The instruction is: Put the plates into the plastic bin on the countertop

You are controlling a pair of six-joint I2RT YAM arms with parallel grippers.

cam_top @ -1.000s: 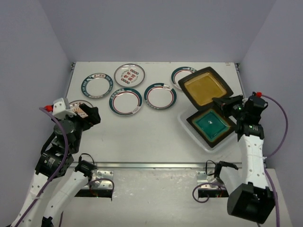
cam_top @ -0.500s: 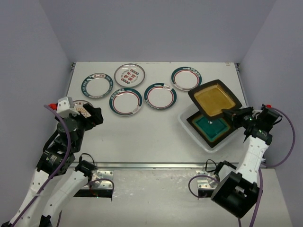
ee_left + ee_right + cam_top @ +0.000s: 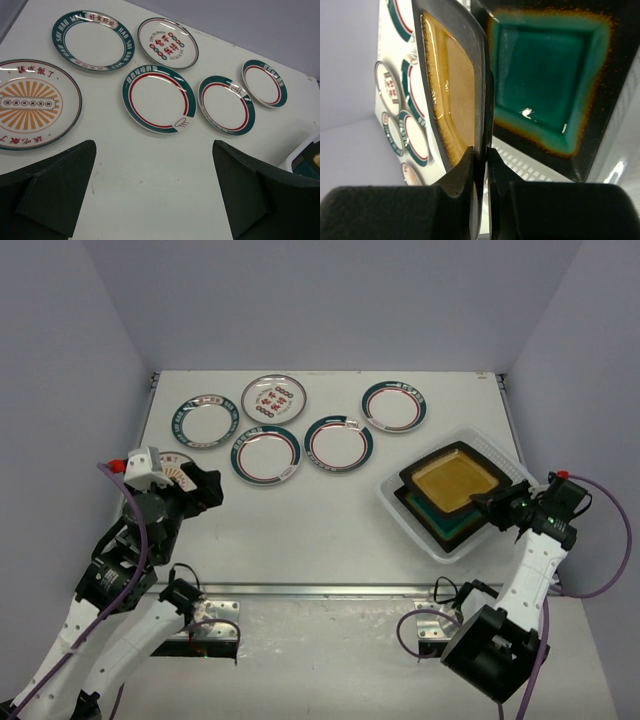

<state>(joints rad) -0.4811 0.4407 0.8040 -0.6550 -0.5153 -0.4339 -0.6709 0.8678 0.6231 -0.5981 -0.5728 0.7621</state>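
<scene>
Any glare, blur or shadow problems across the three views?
Top external: even soft light, sharp, no harsh shadows. Left wrist: round plates sharp; left end effector fingers dark, featureless. Right wrist: glare specks on the teal plate, sheen on the amber plate, right end effector fingers soft.

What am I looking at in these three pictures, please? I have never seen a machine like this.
These are two robot arms fixed at the near edge of a white countertop. One picture looks down from above and behind them. The other two come from small cameras on each wrist, so each shows that arm's own claw. Six round plates lie on the countertop. At the right stands a plastic bin with a teal plate inside. The right claw is shut on the rim of an amber plate, holding it over the teal one. The left claw is open and holds nothing, near the round plates.
</scene>
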